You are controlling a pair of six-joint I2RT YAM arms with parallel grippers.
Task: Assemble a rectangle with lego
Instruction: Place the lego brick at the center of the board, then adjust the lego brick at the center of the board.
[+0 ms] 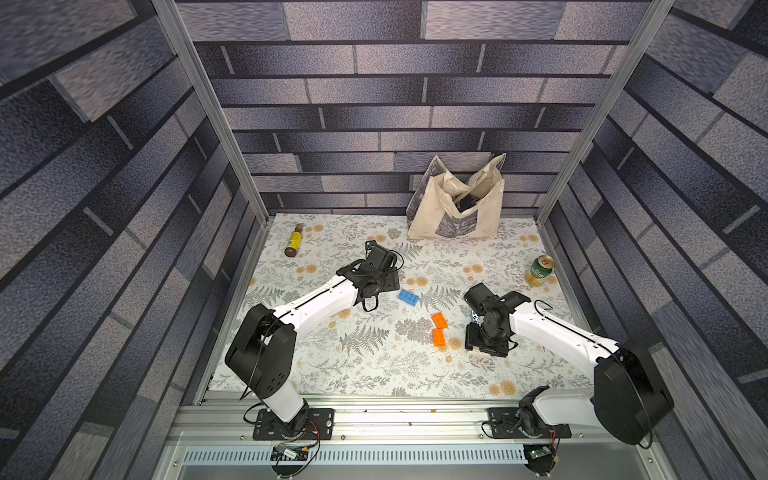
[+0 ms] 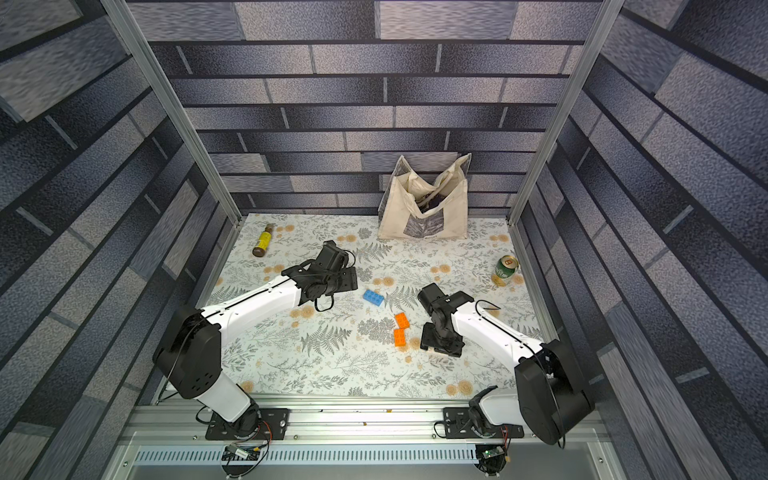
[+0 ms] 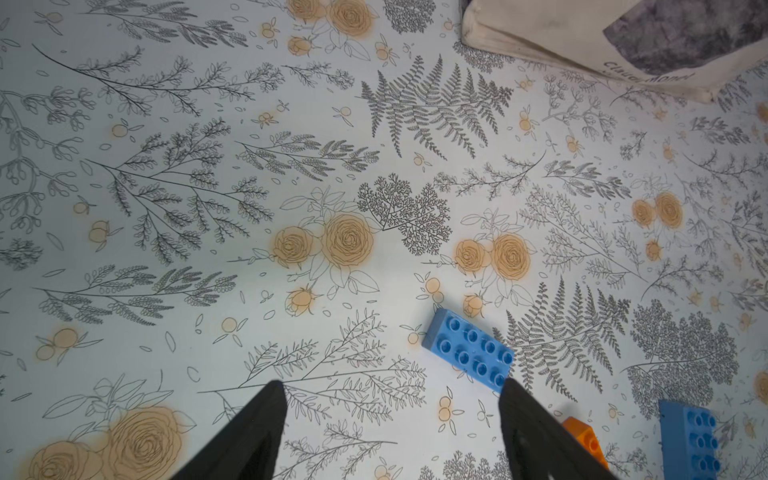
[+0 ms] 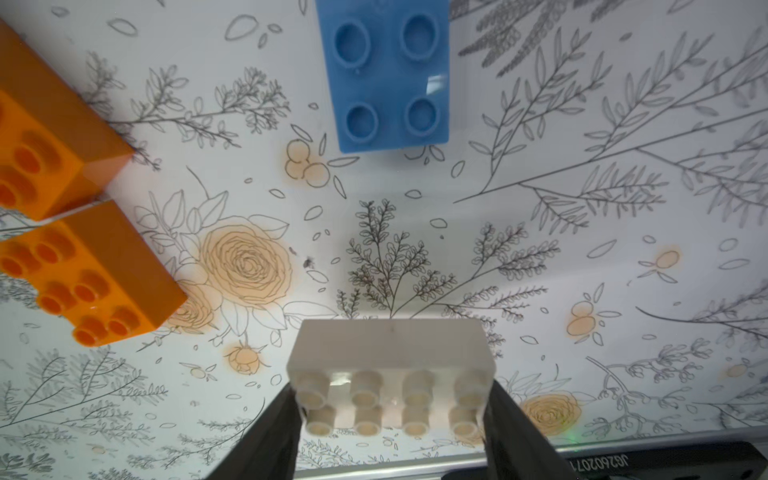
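Lego (image 2: 400,337) pieces all lie loose on the worktop (image 1: 353,365) except the held white one, and no rectangle is built yet.

The right tool (image 4: 392,390) is clamped on the white brick (image 4: 390,353), with one finger on each short end. Just left of this tool sit two orange bricks (image 1: 438,328). They lie close together, almost end to end, in a line running from near to far. A second blue brick (image 4: 386,75) lies just past the white one on the far side.

The left tool (image 3: 390,384) has its fingers apart with nothing between them. A blue brick (image 1: 409,297) lies just to its right and a little nearer. Its long side runs mostly left to right.

I think the next move depends on the orange pair lying to the left of the held white brick. The right arm is much nearer to them than the left arm. The white brick's long side may need to line up with theirs before it is pressed down.
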